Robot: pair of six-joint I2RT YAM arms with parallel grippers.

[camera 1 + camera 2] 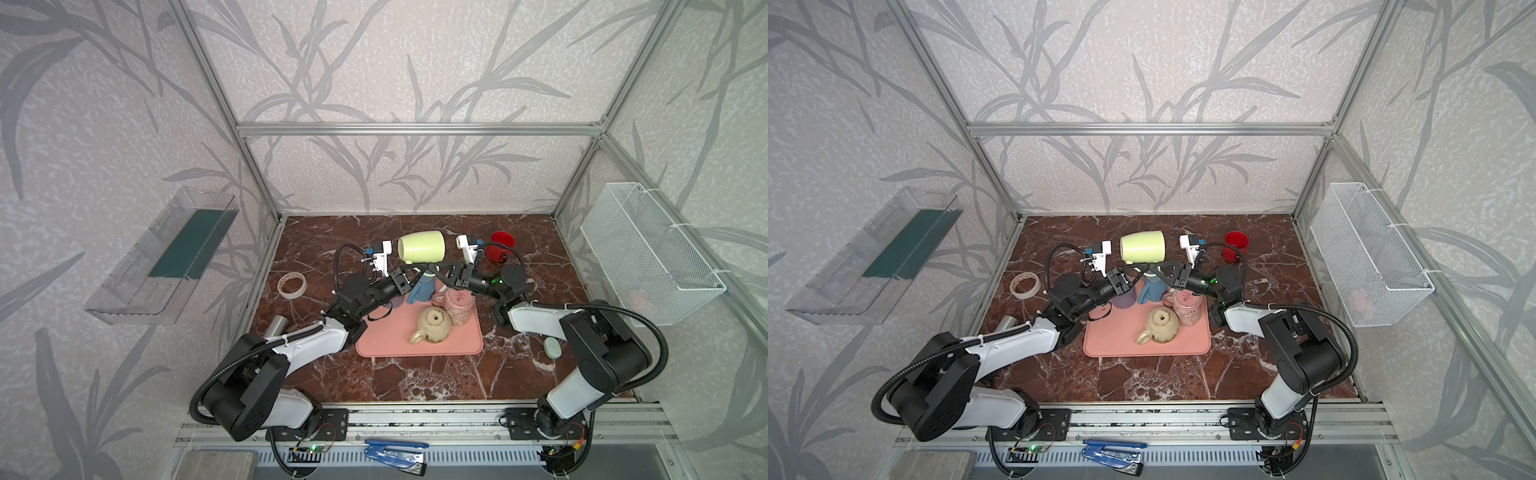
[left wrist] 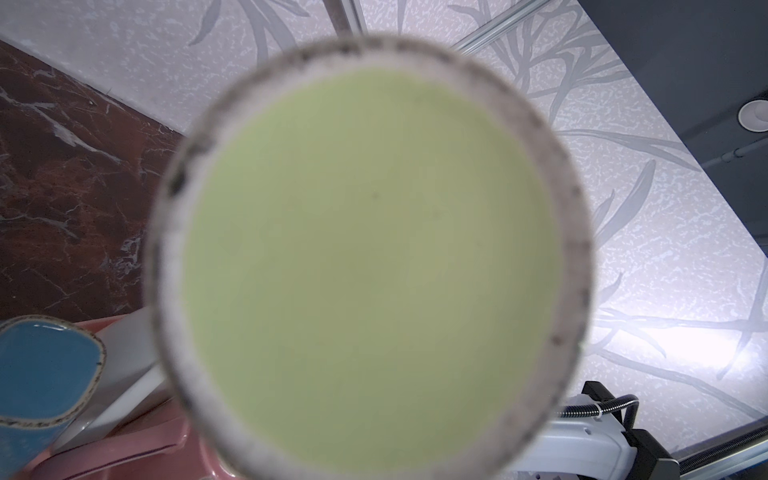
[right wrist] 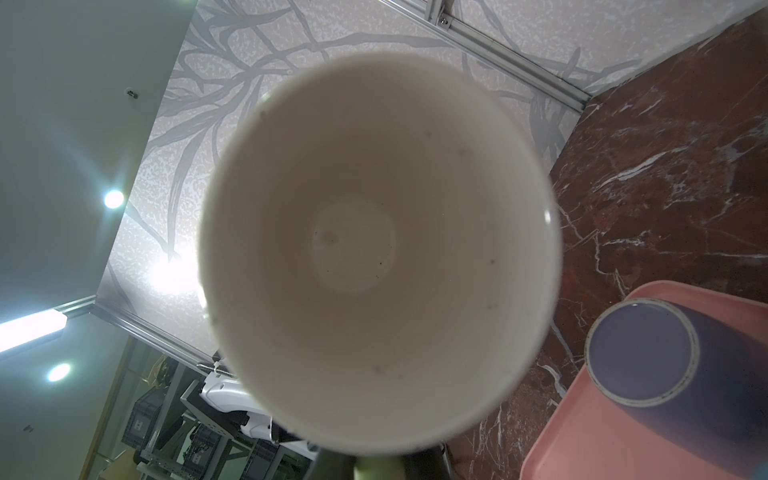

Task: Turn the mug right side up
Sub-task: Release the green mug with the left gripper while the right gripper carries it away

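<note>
The light green mug is held on its side in the air above the pink tray, with its mouth turned rightward. Its handle, underneath, is clamped by the closed left gripper and the closed right gripper.

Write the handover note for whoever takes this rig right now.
Left gripper: shut on the green mug, apparently at its handle, below the body.
Right gripper: shut on the same handle; its wrist view shows a green piece between the fingers.
Mug: in the air over the far edge of the pink tray, on its side, base facing the left wrist camera, mouth facing the right one.
Done: mug is off the surface and half turned.
Left: rotate the mouth up, set it down, release.
</note>
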